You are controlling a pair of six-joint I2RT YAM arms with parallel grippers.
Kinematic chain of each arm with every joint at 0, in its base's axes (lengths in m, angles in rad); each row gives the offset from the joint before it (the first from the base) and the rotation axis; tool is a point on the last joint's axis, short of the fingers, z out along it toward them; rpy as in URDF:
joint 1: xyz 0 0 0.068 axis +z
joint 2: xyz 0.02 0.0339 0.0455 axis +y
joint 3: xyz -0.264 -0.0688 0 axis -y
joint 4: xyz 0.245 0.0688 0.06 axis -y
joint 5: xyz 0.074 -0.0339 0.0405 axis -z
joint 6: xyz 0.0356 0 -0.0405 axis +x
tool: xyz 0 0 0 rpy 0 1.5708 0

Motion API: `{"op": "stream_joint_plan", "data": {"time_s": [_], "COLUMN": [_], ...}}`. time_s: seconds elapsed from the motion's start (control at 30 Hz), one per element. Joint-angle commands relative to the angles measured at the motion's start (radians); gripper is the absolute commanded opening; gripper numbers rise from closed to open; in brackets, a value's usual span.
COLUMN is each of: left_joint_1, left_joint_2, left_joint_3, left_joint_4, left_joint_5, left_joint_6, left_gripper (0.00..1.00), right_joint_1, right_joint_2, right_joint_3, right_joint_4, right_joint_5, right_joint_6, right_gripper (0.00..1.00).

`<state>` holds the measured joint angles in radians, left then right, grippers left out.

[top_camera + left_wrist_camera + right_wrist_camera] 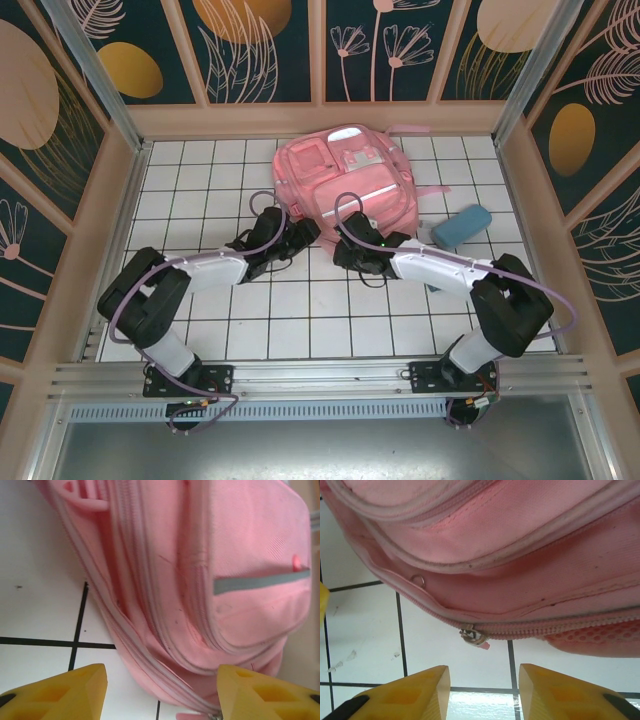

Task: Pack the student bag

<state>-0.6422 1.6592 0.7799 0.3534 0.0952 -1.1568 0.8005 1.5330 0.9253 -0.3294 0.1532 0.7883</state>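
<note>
- The student bag [345,185] lies on the tiled surface [300,310], far middle.
- Left hand [160,692] — open, empty, at its near edge; right hand [484,687] open too, just short of the zipper pull [474,636].
- Centre the right hand on that pull before closing.

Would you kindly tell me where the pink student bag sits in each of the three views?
Top external: student bag, upper centre.
Left wrist: student bag, centre and right.
Right wrist: student bag, across the top, zipper pull low.
Shared landmark: the white table, with black grid lines.
</note>
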Motion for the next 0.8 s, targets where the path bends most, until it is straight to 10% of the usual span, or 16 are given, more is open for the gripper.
{"op": "stream_joint_plan", "data": {"time_s": [0.0,0.77], "left_joint_1": [0.013,0.042], "left_joint_2": [0.046,0.223], "left_joint_3": [0.034,0.07], "left_joint_4": [-0.008,0.218], "left_joint_5": [0.012,0.122], "left_joint_6": [-0.096,-0.236], "left_gripper": [0.58,0.3], "right_joint_1": [0.005,0.011], "right_joint_2": [0.01,0.106], "right_joint_3": [0.02,0.085], "right_joint_4": [0.017,0.029], "right_joint_5": [0.042,0.106], "right_joint_6": [0.052,0.052], "right_gripper": [0.41,0.36]}}
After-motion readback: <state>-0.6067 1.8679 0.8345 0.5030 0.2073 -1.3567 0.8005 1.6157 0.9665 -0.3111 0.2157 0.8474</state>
